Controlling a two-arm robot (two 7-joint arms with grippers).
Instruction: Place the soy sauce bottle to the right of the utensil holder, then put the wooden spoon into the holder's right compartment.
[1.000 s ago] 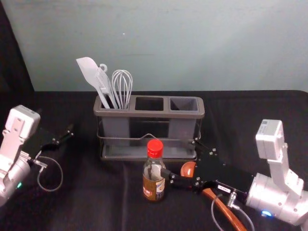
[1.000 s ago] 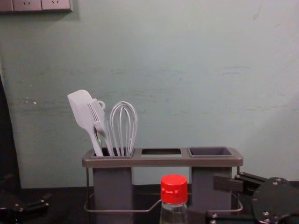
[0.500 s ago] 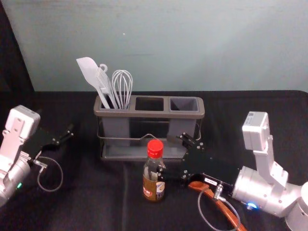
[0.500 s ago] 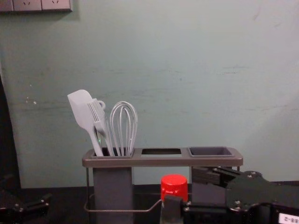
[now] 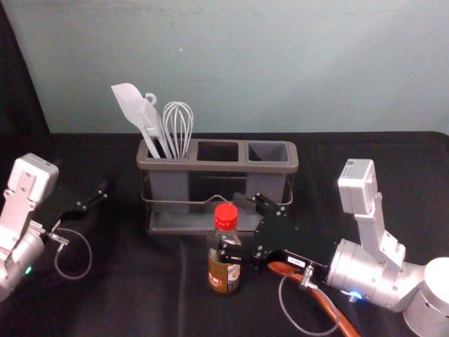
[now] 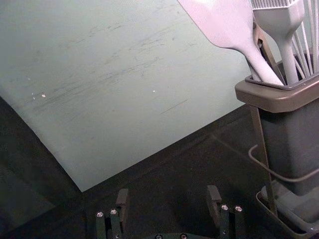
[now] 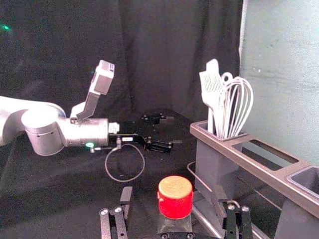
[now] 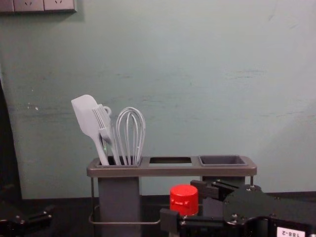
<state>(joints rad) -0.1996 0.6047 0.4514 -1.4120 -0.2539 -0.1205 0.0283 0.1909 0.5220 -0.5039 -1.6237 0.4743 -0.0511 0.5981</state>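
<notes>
Red-capped bottle [image 5: 223, 276] upright | between spread jaws of right gripper [image 5: 231, 226] | left gripper [image 5: 102, 193] at left, jaws apart

1. We see the bottle [image 5: 222, 276] upright before the holder's middle, red-capped, clear-sided, with a label and dark sauce.
2. We see the reddish-brown spoon [image 5: 328, 307] lying right of it, bowl partly hidden, handle slanting towards us.
3. We see the grey holder [image 5: 217, 167] upright, its left compartment occupied.
</notes>
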